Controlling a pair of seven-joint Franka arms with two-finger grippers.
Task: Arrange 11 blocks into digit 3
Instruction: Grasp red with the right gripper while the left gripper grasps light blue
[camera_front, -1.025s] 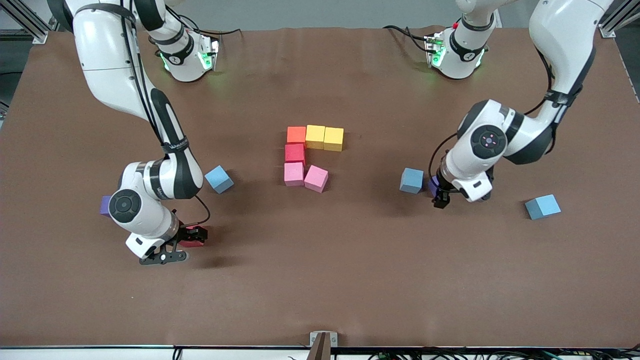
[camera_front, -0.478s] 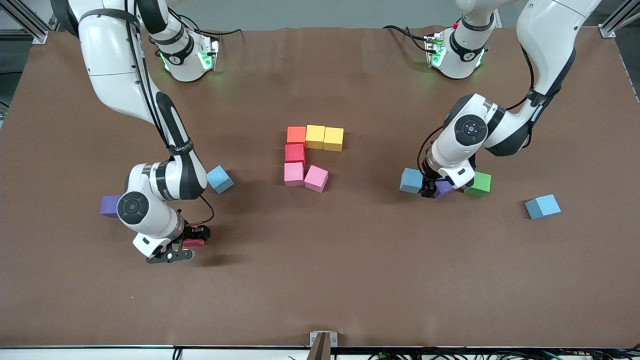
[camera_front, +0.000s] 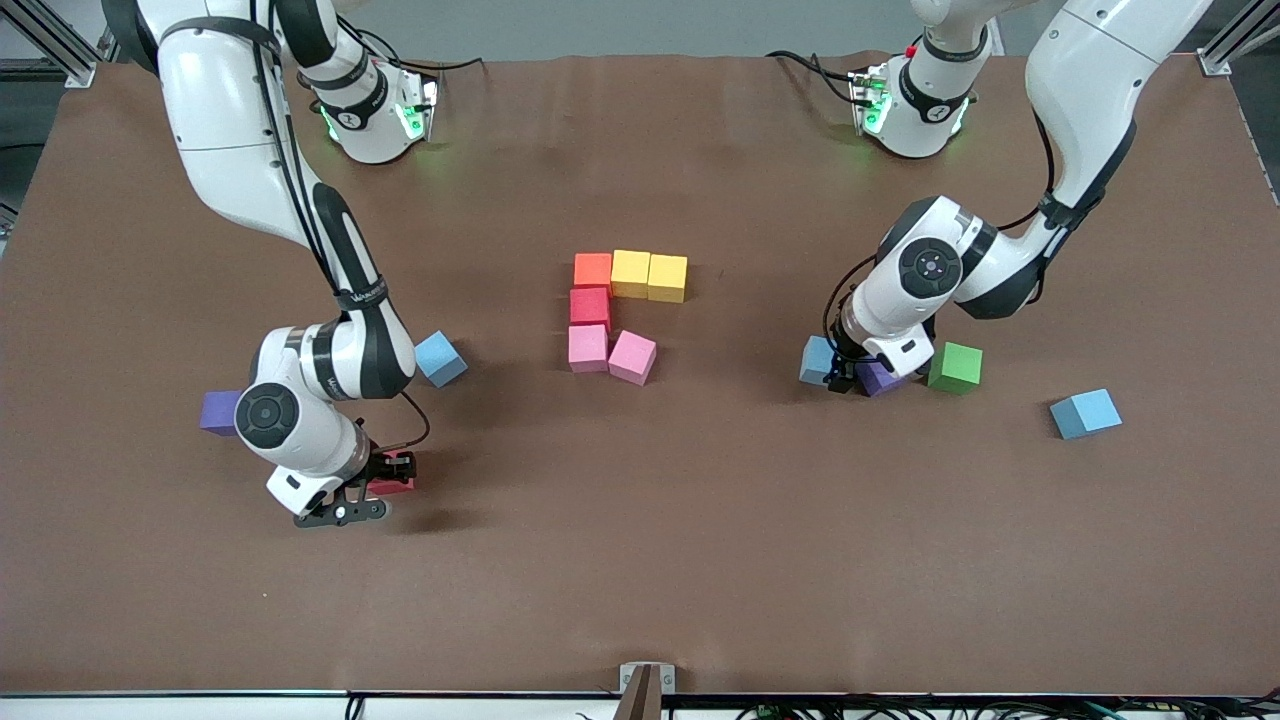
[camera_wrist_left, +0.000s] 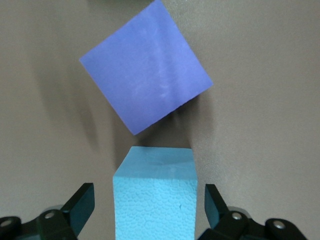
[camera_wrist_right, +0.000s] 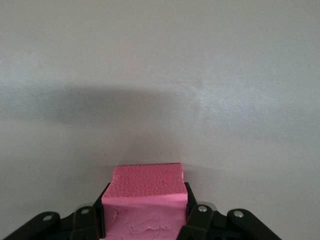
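Partial digit 3 mid-table: six matte foam cubes down, five left. Right gripper clenched on pink foam cube at its table end. Left gripper spread, straddling light blue foam cube, ungrasped.

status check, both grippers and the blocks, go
Right gripper shut on pink block. Left gripper open astride light blue block; purple block close beside. Digit 3 half built.

A brown mat covers the surface, lit evenly from above; aluminium framing stands at the corners, cables beneath the near edge.
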